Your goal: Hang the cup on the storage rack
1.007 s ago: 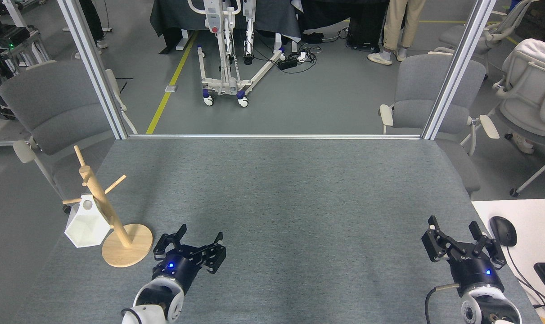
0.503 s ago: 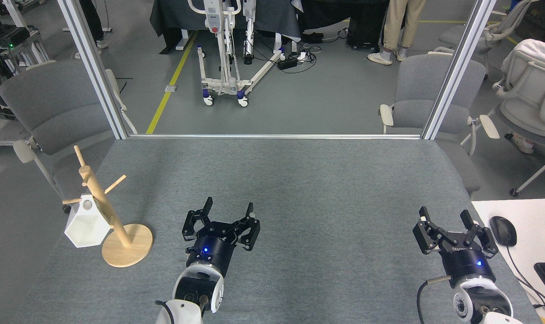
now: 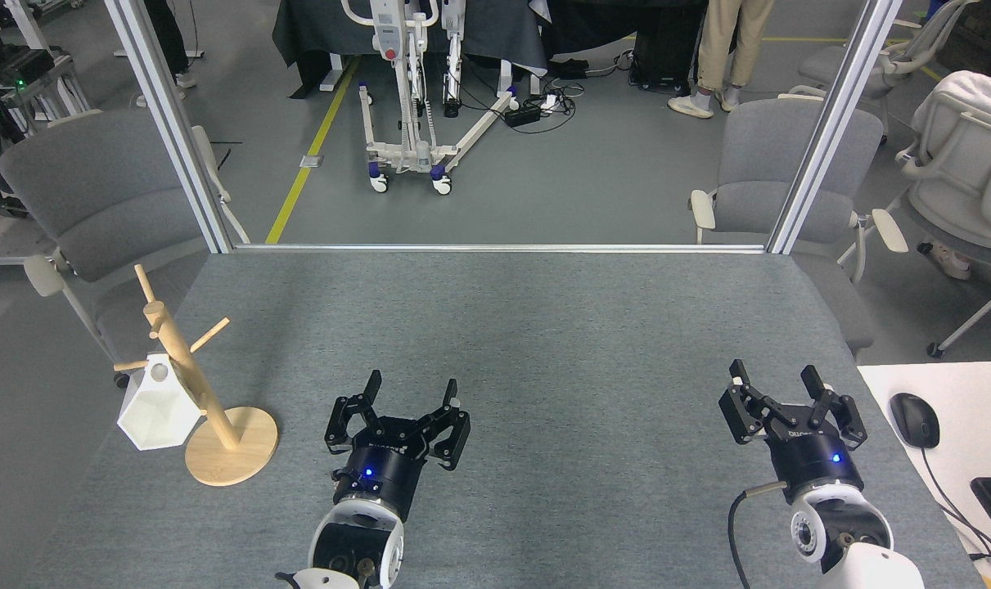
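Grey felt is covering the surface point(image 3: 544, 327), with office chairs and a taped floor lying beyond its far edge. Near the left edge the storage rack point(image 3: 196, 393) is standing upright on its round disc base, and the cup point(image 3: 158, 402) is hanging from one of its lower pegs on the left side of the pole, mouth tilting down and outward over the surface edge. The cup is showing matte white, flat-faceted sides that taper to a narrow base, with a small round hole near that base where the peg appears to be passing. Judging from this, the hanging looks done and the step in hand is clearing away. The left end effector point(image 3: 405, 397) is sitting well apart from the rack, fingers spread and holding nothing; the right end effector point(image 3: 777, 388) is likewise spread and empty near the right side. Doing this well means keeping both arms low and away from the rack, since a knock to the light pole could be tipping the cup off.
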Action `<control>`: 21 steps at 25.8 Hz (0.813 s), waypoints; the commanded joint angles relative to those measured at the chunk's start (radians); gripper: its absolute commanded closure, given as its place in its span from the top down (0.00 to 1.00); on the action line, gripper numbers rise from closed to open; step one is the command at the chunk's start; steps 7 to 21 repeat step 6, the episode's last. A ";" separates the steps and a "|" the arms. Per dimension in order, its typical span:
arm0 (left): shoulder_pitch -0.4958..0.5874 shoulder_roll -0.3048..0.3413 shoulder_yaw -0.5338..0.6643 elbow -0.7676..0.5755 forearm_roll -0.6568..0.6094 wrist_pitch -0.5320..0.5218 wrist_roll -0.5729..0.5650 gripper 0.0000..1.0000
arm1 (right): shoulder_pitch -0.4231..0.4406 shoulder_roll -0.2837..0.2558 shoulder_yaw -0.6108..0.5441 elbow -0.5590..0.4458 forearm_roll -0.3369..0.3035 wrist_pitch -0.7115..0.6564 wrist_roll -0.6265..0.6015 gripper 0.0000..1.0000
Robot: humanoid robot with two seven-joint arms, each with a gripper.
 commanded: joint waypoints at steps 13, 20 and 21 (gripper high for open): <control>-0.007 0.000 0.003 0.004 0.000 0.000 0.002 0.98 | 0.037 0.053 0.010 -0.045 -0.001 -0.007 -0.003 1.00; -0.007 0.000 0.003 0.004 0.000 0.000 0.002 0.98 | 0.037 0.053 0.010 -0.045 -0.001 -0.007 -0.003 1.00; -0.007 0.000 0.003 0.004 0.000 0.000 0.002 0.98 | 0.037 0.053 0.010 -0.045 -0.001 -0.007 -0.003 1.00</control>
